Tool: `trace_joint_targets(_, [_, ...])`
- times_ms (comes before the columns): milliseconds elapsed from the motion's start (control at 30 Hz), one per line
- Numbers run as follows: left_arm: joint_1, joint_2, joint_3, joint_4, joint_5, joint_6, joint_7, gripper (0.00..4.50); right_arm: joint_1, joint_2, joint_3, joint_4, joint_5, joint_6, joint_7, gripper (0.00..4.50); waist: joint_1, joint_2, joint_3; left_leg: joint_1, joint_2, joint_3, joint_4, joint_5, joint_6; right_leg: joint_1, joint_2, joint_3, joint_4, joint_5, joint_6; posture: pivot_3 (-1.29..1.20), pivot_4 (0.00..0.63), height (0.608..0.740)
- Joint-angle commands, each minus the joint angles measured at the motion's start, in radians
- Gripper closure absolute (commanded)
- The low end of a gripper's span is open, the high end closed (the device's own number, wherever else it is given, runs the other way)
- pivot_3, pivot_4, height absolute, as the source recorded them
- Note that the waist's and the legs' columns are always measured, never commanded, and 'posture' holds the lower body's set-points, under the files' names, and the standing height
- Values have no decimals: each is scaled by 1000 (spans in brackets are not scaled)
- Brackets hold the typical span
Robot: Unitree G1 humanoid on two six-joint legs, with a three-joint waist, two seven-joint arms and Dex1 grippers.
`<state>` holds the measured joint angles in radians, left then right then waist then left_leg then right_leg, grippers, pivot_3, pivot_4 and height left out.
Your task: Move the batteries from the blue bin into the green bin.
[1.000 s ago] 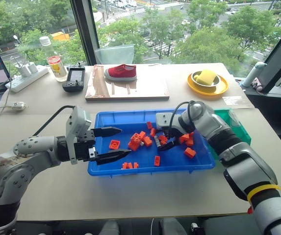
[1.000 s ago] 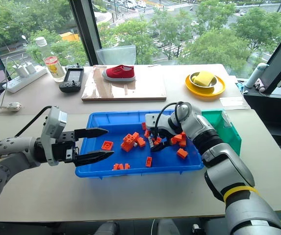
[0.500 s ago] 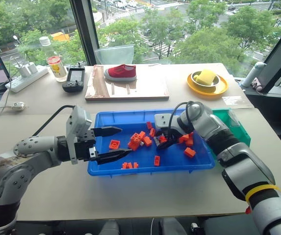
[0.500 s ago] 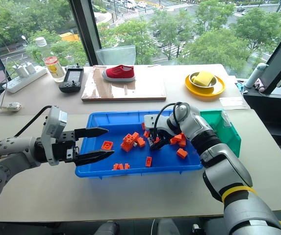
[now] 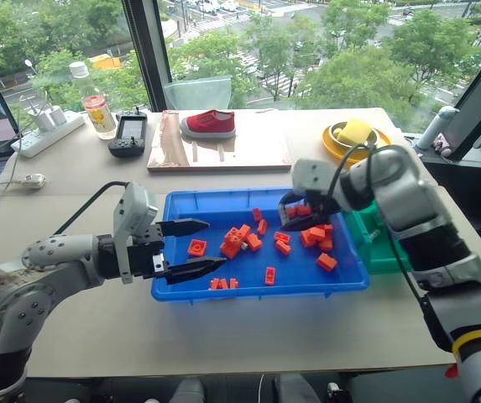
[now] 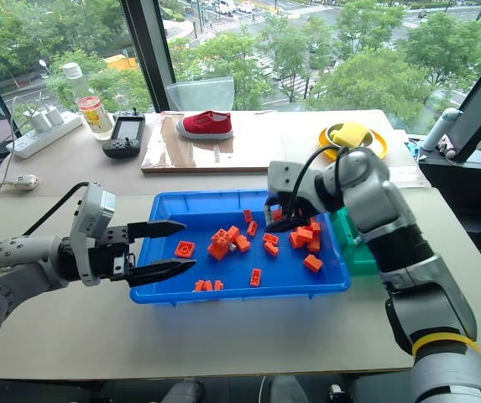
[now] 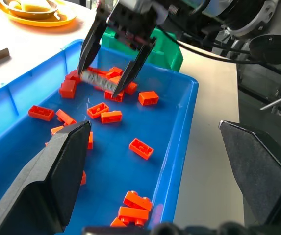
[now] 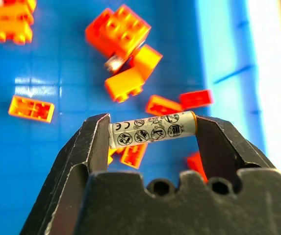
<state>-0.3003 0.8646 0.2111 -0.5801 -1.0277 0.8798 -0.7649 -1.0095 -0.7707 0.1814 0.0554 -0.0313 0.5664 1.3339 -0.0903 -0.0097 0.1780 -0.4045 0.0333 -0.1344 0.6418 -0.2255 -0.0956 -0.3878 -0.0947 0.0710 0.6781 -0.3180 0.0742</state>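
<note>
- Table (image 5: 223,336), beige, before windows: blue bin (image 5: 185,204) at frame centre, orange bricks (image 5: 240,239) scattered inside.
- Green bin (image 5: 380,252): placed centre-right, beside the blue bin.
- Right gripper (image 8: 152,131): one battery (image 8: 152,129) is clamped endwise above the bricks.
- Left gripper (image 5: 205,245): held wide, nothing gripped, at the blue bin's left rim.

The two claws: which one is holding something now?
The right claw: it pinches a silvery battery end to end above the blue bin. The left claw stands open and empty.

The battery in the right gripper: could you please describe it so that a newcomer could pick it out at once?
Find the blue bin mid-table. Above its right half, near the green bin, hangs the right gripper, and the battery spans its fingertips end to end. Unlike the orange bricks scattered below, it is a silvery-grey cylinder printed with small symbols.
</note>
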Motion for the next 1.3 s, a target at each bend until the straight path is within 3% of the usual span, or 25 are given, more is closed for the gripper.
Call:
trace_joint_targets(33, [-6, 12, 14, -19, -18, 1, -2, 0, 46, -143, -148, 1, -18, 96, -104, 1983, 10, 0, 0, 0, 0, 0, 0, 0, 0, 0, 0, 0, 0, 0, 0, 0, 150, 740])
trace_joint_targets(200, [-14, 6, -3, -10, -11, -4, -9, 0, 206, -276, -227, 14, -27, 148, -197, 1983, 24, 0, 0, 0, 0, 1, 0, -1, 2, 0, -1, 1, -2, 0, 0, 0, 150, 740])
trace_joint_targets(500, [-29, 0, -25, 0, 1, -13, -19, 0, 374, -293, -261, -62, 30, 227, -277, 1983, 17, 1, 1, 0, 0, 3, 0, -2, 4, 0, 0, 2, -2, 0, 0, 0, 150, 740])
trace_joint_targets(567, [-31, 0, -26, 0, 4, -14, -21, 0, 386, -299, -259, -64, 34, 224, -296, 968, 20, 1, 1, 0, 0, 3, 0, -2, 4, 0, 0, 2, -2, 0, 0, 0, 150, 740])
trace_joint_targets(600, [-32, 1, -26, 2, 5, -16, -22, 0, 391, -301, -259, -68, 40, 225, -300, 847, 21, 1, 1, 0, 0, 3, 0, -2, 4, 0, 0, 2, -2, 0, 0, 0, 150, 740])
trace_joint_targets(667, [-32, 2, -26, 5, 11, -19, -24, 0, 395, -306, -260, -86, 54, 230, -304, 152, 22, 1, 1, 0, 0, 3, 0, -2, 4, 0, 0, 2, -2, 0, 0, 0, 150, 740])
trace_joint_targets(933, [14, 78, 63, 86, 103, -55, -63, 0, 334, -293, -304, -264, 196, 303, -282, 26, 16, 2, 1, 0, 0, 3, 0, -2, 4, 0, 0, 2, -3, 0, 0, 0, 150, 740])
trace_joint_targets(1067, [54, 123, 89, 113, 150, -84, -118, 0, 236, -179, -175, -379, 267, 377, -299, 26, 13, 2, 1, 1, 1, 3, 0, -2, 4, 0, 0, 2, -3, 0, 0, 0, 150, 740])
trace_joint_targets(1167, [57, 131, 106, 129, 174, -102, -116, 0, 166, 48, 7, -429, 294, 442, -364, 26, 7, 1, 1, 2, 1, 2, -1, -2, 4, 1, 1, 2, -2, 0, 0, 0, 150, 740])
trace_joint_targets(1300, [65, 146, 125, 131, 196, -107, -124, 0, 172, 192, 162, -431, 281, 449, -406, 26, 19, 2, 2, -2, 1, 0, -1, -2, 3, -1, 1, 0, 0, 0, 0, 0, 150, 740])
